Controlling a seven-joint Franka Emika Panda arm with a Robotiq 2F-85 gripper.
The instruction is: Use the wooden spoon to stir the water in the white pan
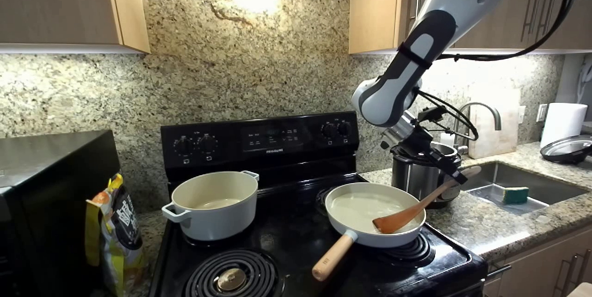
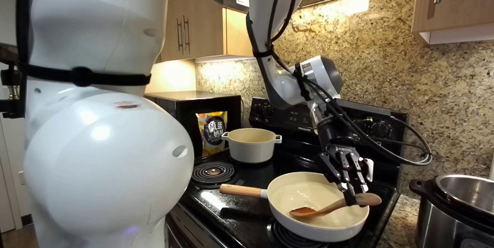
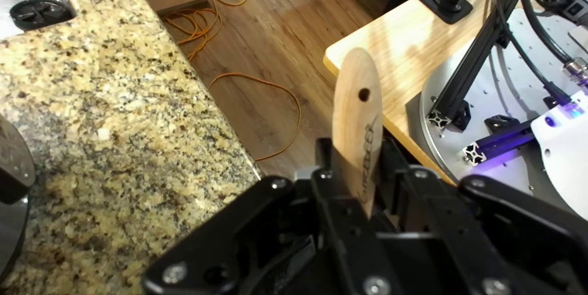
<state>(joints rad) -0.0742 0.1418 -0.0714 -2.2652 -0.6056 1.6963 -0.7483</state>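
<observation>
In an exterior view, my end effector (image 1: 459,177) is clamped on the wooden spoon (image 1: 428,200), gripping it near the top of its handle. The spoon slants down from that grip, across the edge of the white pan (image 1: 384,241), and its broad head lies inside the pan, toward the near side. The pan sits on the black stove (image 1: 300,237), with a deeper white pot (image 1: 215,223) well apart from it.

In an exterior view, a faint glint gives away the water (image 2: 301,194), clear against the pale pan. Whether the spoon's head touches the pan's bottom, I cannot tell. My next stroke turns on this: the head lies below the end effector and inward, toward the pan's wooden handle (image 2: 241,190), and the spoon's long axis runs as a shallow slope from grip to head. I judge that I should sweep the head around and keep that slope, since lowering the grip might press the spoon on the rim and tip the pan.

In the wrist view, the fingers (image 3: 342,226) close on the spoon from both sides, and its rounded tip (image 3: 357,111), with a small hole, sticks out past them. The pan is out of sight here; beyond lie the speckled stone tabletop (image 3: 138,148), the wood floor (image 3: 275,33) and a loose orange cord (image 3: 298,116).
</observation>
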